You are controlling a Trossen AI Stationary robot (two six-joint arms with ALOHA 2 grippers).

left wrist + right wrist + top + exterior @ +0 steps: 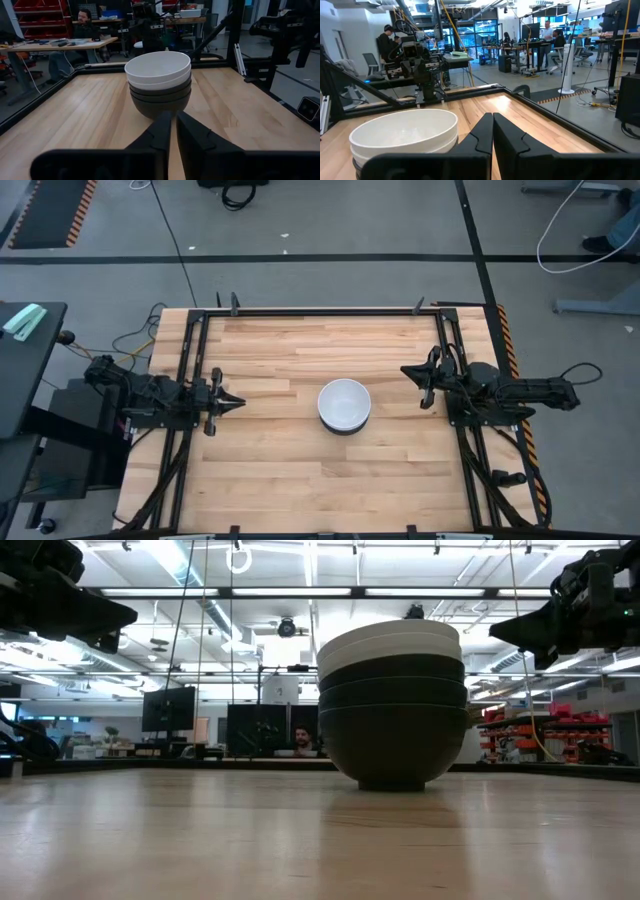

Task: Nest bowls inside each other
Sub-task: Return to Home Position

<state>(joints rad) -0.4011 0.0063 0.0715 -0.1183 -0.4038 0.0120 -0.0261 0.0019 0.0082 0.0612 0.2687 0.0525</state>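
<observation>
**Q:** What does the plate show, largest first?
**A:** A wooden table (290,480). At its centre stand the bowls (344,404) in one nested stack, with white bowls (390,640) above black bowls (392,730).

**Q:** And the arms?
**A:** The left gripper (236,402) and the right gripper (408,370) flank the stack, well apart from it. Each has its fingers clenched together, grasping nothing.

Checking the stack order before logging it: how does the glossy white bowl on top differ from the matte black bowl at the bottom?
The glossy white top bowl shines; the matte black bottom bowl looks dull. The white one sits highest, its inside open and empty; the black one stands on the wooden table, holding the other bowls. Both are round, upright and alike in width. The left gripper and right gripper hang aside.
</observation>
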